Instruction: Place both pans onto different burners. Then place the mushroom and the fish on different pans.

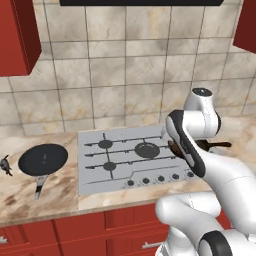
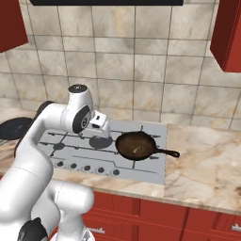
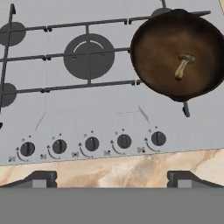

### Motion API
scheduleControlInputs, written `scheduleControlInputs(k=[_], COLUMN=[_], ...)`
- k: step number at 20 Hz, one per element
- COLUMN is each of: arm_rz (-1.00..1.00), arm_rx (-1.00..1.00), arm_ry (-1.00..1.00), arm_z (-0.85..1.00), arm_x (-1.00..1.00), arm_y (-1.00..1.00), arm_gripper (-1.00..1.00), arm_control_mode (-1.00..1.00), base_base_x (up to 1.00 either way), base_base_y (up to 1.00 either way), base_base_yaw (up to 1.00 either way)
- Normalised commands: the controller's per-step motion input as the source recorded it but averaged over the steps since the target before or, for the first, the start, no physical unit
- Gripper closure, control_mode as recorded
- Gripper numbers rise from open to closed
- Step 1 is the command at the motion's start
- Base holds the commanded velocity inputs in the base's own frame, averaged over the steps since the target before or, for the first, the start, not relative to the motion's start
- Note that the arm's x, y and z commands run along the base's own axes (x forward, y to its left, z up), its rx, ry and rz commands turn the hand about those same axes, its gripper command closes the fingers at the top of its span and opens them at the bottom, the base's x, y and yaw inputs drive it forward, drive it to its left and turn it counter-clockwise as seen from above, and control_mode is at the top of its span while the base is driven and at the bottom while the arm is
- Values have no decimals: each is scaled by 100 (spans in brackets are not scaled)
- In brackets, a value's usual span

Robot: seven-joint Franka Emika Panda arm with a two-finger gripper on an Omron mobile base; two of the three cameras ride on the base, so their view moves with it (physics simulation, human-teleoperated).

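Hovering over the silver-grey cooktop, the gripper has its fingers wide apart, holding nothing; marble counter, beige tiled wall, red cabinets.

I see the deep brown pan sitting on the right side of the cooktop, over the burners there, its dark handle pointing right toward the desk. The mushroom lies on its side inside that pan. The flat black pan rests on the desk left of the cooktop, thin grey handle toward me. The fish lies just left of it. The large middle burner is bare.
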Motion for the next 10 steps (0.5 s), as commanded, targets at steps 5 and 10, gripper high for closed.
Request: scheduleControlInputs(k=[5,10], arm_rz=[0,0], arm_rx=[0,0], arm_ry=[0,0], arm_z=[0,0], arm_x=[0,0], arm_y=[0,0], arm_gripper=[-100,-100], arm_control_mode=[100,100], base_base_x=[-13,-17], base_base_y=[62,64], base_base_yaw=[0,0])
